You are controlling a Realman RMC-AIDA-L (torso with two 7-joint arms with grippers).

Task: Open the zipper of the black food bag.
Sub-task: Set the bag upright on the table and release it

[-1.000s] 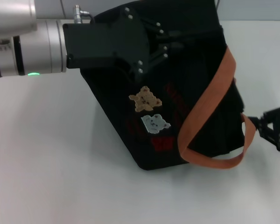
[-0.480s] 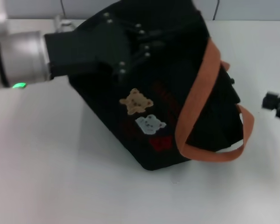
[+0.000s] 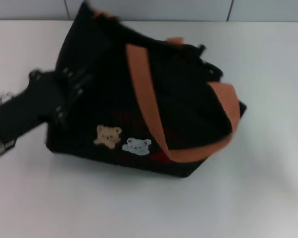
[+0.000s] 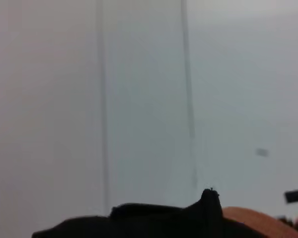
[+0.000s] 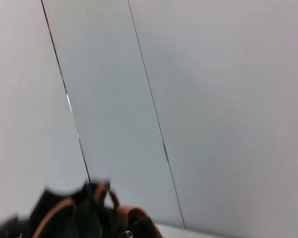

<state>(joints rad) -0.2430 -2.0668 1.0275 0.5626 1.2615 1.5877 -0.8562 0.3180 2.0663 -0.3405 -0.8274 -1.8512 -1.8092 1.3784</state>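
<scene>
Black food bag (image 3: 139, 104) lying on the white bench (image 3: 268, 198); left pincer (image 3: 64, 91) pressed against the bag's end, finger state indiscernible. Orange strap (image 3: 144, 84) crosses beyond the pincer.

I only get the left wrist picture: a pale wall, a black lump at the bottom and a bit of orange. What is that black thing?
Observer: The head view shows it is the black food bag, sitting on a white table. It has a tan bear patch and a white bear patch on its near side.
Operator: And the orange bit?
Observer: That is a strap handle, draped across the top of the bag.
Operator: Where is the claw my camera rides on?
Observer: The left gripper is at the bag's left end, right against the fabric.
Operator: And the other arm?
Observer: The right gripper is outside the head view. Its wrist camera sees the bag only from far off.
</scene>
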